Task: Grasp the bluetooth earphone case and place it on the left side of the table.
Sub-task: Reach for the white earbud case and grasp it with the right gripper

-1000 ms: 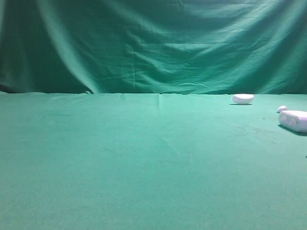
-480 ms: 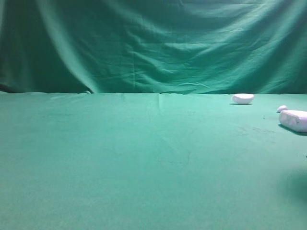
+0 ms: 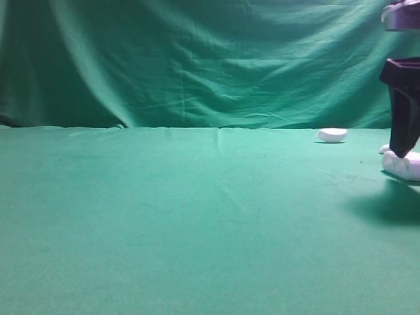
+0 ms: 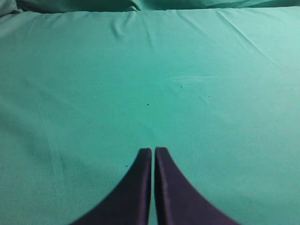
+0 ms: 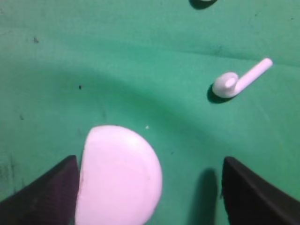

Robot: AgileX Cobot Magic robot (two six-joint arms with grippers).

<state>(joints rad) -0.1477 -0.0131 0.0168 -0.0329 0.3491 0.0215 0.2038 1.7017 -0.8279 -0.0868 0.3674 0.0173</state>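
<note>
The bluetooth earphone case [image 3: 407, 167] is a smooth white oblong lying on the green table [image 3: 197, 216] at the far right edge. My right gripper [image 3: 400, 152] hangs just over it, dark fingers pointing down. In the right wrist view the case [image 5: 119, 173] lies between the jaws of the open right gripper [image 5: 149, 161], close against the left finger [image 5: 51, 192], with a wide gap to the right finger [image 5: 253, 192]. My left gripper [image 4: 153, 150] is shut over bare cloth, holding nothing.
A small white half-dome object [image 3: 332, 135] sits further back on the table. A white earbud [image 5: 234, 82] with a short stem lies just beyond the case, seen as a tiny white bit [image 3: 384, 149] in the exterior view. Green drape forms the backdrop.
My right gripper has come down into view at the far right, over the case, and throws a shadow on the cloth. The case has not moved.
</note>
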